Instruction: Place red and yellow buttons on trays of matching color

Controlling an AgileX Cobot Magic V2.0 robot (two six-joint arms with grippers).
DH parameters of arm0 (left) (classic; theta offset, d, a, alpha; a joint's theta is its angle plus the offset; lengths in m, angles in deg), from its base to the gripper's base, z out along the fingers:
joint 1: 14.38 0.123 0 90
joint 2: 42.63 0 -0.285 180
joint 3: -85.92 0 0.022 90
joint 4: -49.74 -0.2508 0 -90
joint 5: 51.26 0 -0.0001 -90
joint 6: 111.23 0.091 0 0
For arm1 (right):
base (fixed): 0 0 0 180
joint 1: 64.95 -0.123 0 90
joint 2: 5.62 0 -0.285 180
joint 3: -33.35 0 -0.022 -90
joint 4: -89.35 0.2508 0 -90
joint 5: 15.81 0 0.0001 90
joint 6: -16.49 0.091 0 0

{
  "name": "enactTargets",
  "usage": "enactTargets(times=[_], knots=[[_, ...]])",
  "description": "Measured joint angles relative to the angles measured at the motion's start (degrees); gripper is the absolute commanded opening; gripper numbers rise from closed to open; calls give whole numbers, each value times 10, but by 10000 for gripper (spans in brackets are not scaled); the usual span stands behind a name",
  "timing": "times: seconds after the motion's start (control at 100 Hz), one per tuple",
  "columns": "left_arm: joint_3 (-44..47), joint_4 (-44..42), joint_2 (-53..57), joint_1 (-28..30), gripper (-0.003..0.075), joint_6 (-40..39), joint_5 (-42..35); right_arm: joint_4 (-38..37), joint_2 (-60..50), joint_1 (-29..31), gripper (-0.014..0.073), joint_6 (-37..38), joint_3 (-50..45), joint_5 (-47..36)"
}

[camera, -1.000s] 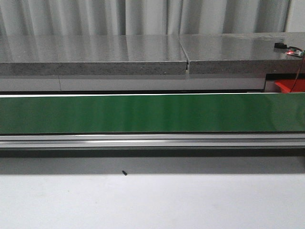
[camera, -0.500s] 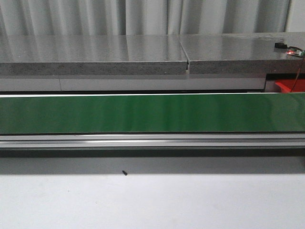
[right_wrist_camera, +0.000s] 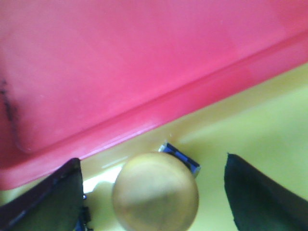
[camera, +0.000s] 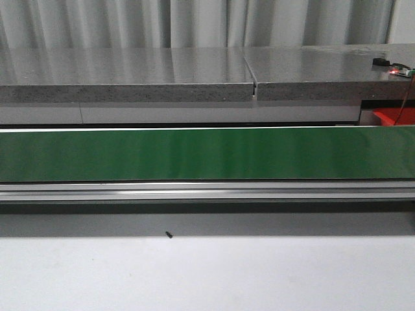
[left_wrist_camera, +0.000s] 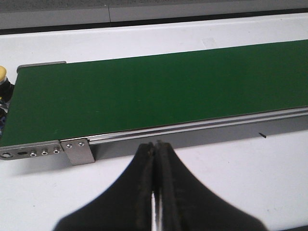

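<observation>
In the right wrist view a yellow button (right_wrist_camera: 155, 190) with a blue base stands on the yellow tray (right_wrist_camera: 250, 125), close to the red tray (right_wrist_camera: 120, 62). My right gripper (right_wrist_camera: 151, 162) is open, one finger on each side of the button and a gap at both sides. Over the white table, just short of the conveyor's end, my left gripper (left_wrist_camera: 156, 147) is shut with nothing in it. A yellow-capped piece (left_wrist_camera: 2, 73) shows at the edge of the left wrist view beside the belt's end. No red button is in view. Neither gripper appears in the front view.
The green conveyor belt (camera: 194, 154) runs across the front view, with an aluminium rail along its near side. A grey stone ledge (camera: 130, 74) lies behind it. A corner of the red tray (camera: 392, 116) shows at the far right. White tabletop (camera: 207, 272) is nearest.
</observation>
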Motion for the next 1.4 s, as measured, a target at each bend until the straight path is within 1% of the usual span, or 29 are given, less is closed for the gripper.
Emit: enactTargets(times=[0.09,0.16,0.21,0.26,0.28,0.31,0.42,0.46,0.52,0.63,0.78,0.92,1.17,1.4], knots=[[0,0,0,0,-19,0,0,2,-29,0,542,-4,0,0],[0,0,0,0,-19,0,0,5,-52,0,475,-5,0,-1],[0,0,0,0,-19,0,0,5,-68,-1,399,-6,0,-4],[0,0,0,0,-19,0,0,5,-86,-5,293,-7,0,-8],[0,0,0,0,-19,0,0,5,-90,-6,265,-7,0,-9],[0,0,0,0,-19,0,0,5,-100,-9,192,-8,0,-10],[0,0,0,0,-19,0,0,5,-127,-37,-24,-18,-1,-12],[0,0,0,0,-19,0,0,5,-136,-52,-75,-26,-6,-13],[0,0,0,0,-19,0,0,5,-149,-76,-58,-43,-16,-14],[0,0,0,0,-19,0,0,5,-167,-130,-59,-66,-39,-22],[0,0,0,0,-19,0,0,4,-194,-191,-59,-73,-69,-32],[0,0,0,0,-19,0,0,2,-230,-231,-59,-73,-88,-34],[0,0,0,0,-19,0,0,2,-317,-276,-59,-73,-121,-31],[0,0,0,0,-19,0,0,2,-399,-281,-59,-72,-131,50]])
